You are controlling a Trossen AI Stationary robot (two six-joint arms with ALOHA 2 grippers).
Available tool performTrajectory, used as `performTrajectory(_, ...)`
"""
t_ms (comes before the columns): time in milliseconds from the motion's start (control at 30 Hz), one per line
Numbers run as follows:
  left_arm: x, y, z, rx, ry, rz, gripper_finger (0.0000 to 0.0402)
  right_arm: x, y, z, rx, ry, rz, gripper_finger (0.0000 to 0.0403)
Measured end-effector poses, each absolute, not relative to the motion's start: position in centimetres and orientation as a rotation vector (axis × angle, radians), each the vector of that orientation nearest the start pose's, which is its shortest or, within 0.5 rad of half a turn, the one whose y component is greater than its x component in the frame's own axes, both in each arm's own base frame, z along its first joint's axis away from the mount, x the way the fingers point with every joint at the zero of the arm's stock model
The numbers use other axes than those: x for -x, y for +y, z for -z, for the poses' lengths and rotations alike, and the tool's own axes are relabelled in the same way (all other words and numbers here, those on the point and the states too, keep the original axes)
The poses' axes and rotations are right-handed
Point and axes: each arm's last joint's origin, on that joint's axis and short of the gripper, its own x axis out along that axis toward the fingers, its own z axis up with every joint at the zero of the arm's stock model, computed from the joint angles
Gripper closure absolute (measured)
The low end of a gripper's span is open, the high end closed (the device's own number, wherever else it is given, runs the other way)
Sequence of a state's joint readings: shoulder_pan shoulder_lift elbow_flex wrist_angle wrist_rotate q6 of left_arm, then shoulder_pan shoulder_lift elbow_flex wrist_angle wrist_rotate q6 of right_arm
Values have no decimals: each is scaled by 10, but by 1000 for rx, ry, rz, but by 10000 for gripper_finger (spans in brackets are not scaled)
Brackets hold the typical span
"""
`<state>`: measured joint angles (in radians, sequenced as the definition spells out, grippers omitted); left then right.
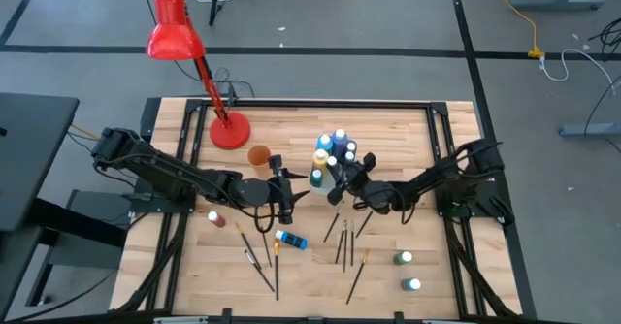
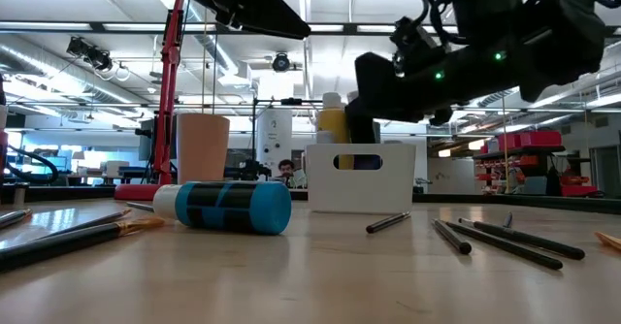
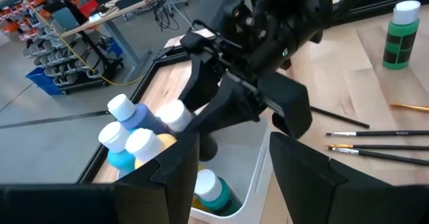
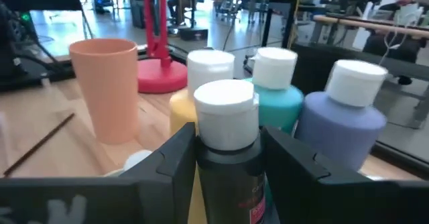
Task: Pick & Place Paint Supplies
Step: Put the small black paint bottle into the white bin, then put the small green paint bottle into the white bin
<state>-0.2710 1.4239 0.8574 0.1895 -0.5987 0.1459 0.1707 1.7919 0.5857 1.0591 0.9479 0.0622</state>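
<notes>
Paint bottle held over the white bin

Right claw (image 4: 228,160) grasps a white-capped dark paint bottle (image 4: 228,140) above the white bin (image 2: 360,177), among bottles already standing there, near the worktop's (image 1: 437,295) centre. Left claw (image 3: 231,163), fingers apart and grasping nothing, hovers beside the bin. A blue bottle (image 1: 290,239) and several brushes (image 1: 343,239) lie toward the front edge; one green and one blue bottle stand front right.

The lying bottle (image 2: 225,208) is blue with a black label band and a white cap. The bin (image 2: 360,177) is white. The cup (image 4: 112,88) is pale orange. The lamp (image 1: 175,35) is red throughout. The gripped bottle (image 4: 228,158) is black with a white cap; neighbouring bottles are yellow, teal and lavender-blue. The standing bottle (image 3: 401,27) is green with a black band. The table (image 1: 408,295) is light wood.
</notes>
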Motion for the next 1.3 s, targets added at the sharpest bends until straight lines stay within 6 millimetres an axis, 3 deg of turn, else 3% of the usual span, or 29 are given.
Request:
performTrajectory(333, -298, -67, -249, -296, 378, -281, 208, -305, 20, -133, 31, 136, 833, 255)
performTrajectory(667, -298, -66, -249, -294, 377, -282, 208, -309, -16, -131, -106, 134, 785, 254)
performTrajectory(900, -298, -66, -249, -294, 378, -280, 208, -307, -19, -129, -17, 176, 824, 247)
performTrajectory(1133, -299, -67, -248, -293, 379, -269, 208, -307, -19, -130, -18, 165, 828, 205)
performTrajectory(1300, -299, -68, -248, -286, 379, -231, 208, -307, -19, -130, -20, 159, 828, 202)
